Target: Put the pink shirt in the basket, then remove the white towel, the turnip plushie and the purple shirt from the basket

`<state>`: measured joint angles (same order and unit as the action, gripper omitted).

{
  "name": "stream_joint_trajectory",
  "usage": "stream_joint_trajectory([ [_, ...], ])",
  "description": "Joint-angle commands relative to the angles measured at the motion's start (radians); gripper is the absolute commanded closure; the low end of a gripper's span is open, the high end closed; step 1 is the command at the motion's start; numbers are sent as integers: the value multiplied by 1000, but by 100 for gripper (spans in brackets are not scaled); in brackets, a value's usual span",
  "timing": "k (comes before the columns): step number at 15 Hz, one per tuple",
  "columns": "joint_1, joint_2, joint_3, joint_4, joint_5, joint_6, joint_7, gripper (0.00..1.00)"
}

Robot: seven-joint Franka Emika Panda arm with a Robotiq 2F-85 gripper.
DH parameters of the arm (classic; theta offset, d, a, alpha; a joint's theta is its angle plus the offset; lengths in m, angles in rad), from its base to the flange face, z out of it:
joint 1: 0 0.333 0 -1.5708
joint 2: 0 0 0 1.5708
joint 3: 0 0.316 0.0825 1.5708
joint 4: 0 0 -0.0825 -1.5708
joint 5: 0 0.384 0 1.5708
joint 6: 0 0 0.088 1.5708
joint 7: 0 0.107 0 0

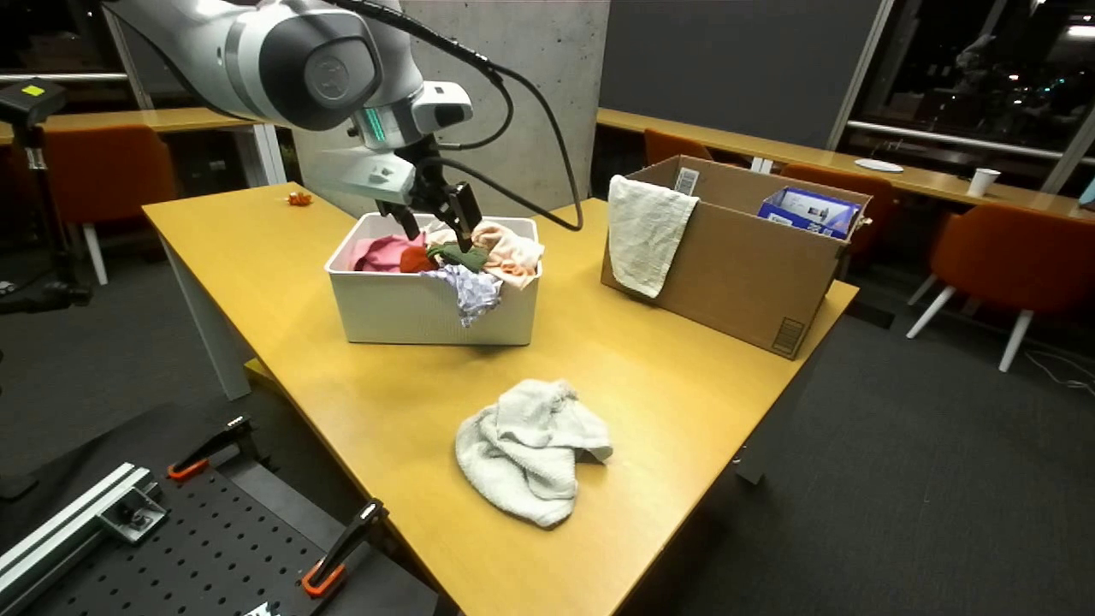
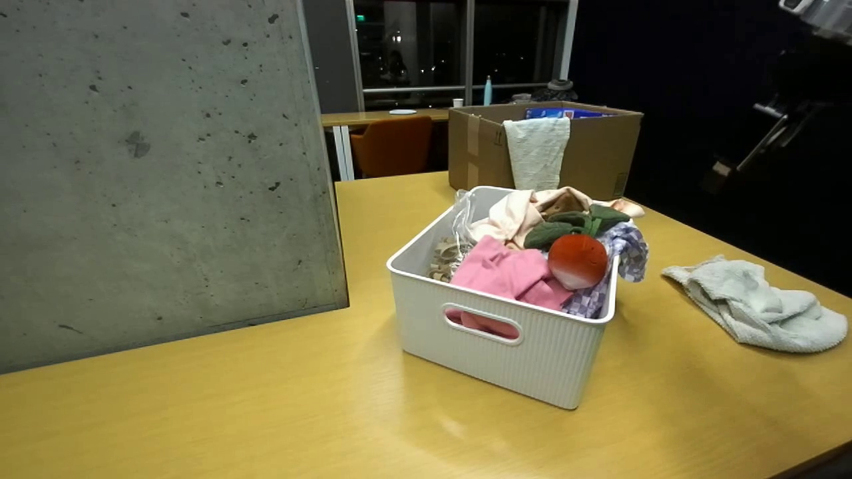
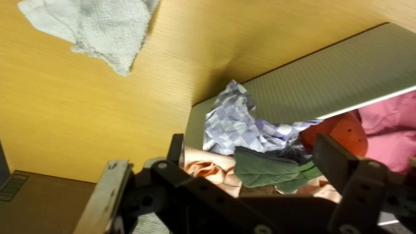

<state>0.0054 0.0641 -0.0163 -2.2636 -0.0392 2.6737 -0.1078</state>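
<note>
Gripper in the air, jaws wide apart. Pink shirt in basket, turnip plushie right beside it. Purple checkered shirt draped over the rim. White towel on table.

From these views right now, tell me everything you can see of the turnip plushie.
The turnip plushie has a rounded orange-red body paling to white at one end, with small dark dots visible in the wrist view, and broad dark green leaves at the other. It looks like soft fabric. It lies on its side atop the pile in the basket, its body against the pink shirt and the checked purple shirt, its leaves on the peach cloth. The open gripper hangs apart from it.
</note>
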Motion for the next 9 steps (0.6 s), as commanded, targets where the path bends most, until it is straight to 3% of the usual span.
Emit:
stream_joint_trajectory([
  [1, 15, 86, 39, 71, 71, 24, -3, 0],
  [9, 63, 301, 82, 269, 17, 46, 13, 0],
])
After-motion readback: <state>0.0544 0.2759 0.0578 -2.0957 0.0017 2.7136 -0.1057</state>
